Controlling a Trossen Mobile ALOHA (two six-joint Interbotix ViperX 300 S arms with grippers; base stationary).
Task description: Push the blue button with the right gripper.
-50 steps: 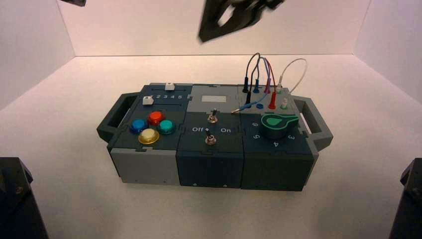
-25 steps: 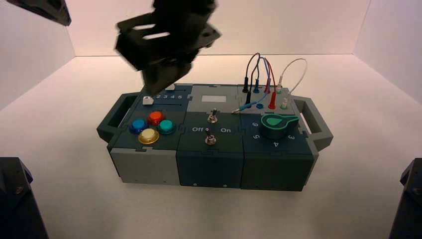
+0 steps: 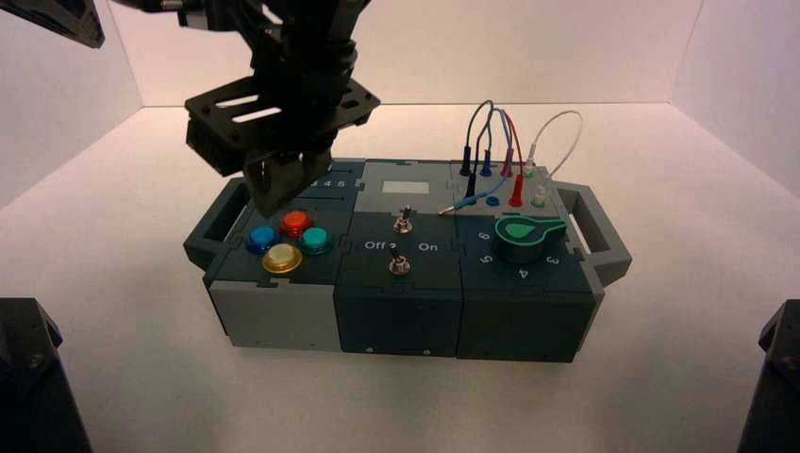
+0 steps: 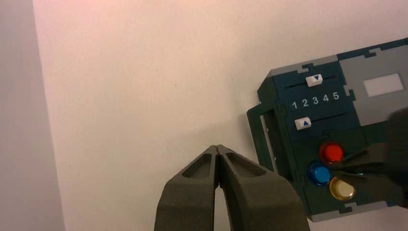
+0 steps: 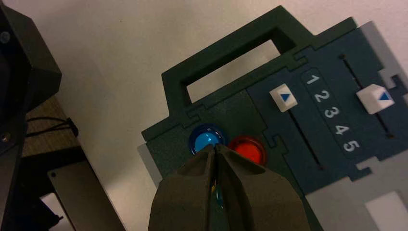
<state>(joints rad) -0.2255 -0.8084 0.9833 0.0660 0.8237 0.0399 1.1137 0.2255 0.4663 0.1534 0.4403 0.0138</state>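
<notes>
The blue button [image 3: 260,238] sits at the left of the button cluster on the box's near-left block. It also shows in the right wrist view [image 5: 206,138] and the left wrist view [image 4: 318,173]. My right gripper [image 3: 270,198] is shut and empty. It hangs just above and behind the blue button, with no contact showing. In the right wrist view its tips [image 5: 215,147] overlap the button's edge. My left gripper [image 4: 219,148] is shut and empty, held high over the table left of the box.
A red button [image 3: 294,223], a teal button [image 3: 315,241] and a yellow button [image 3: 281,258] crowd the blue one. Two white sliders [image 5: 284,97] lie behind them. Toggle switches [image 3: 402,222], a green knob [image 3: 526,236] and wires [image 3: 491,142] lie to the right.
My right gripper has swung from the top middle down and to the left, and now hangs low over the button cluster. The box has hardly moved, and the left arm has moved a little to the left.
</notes>
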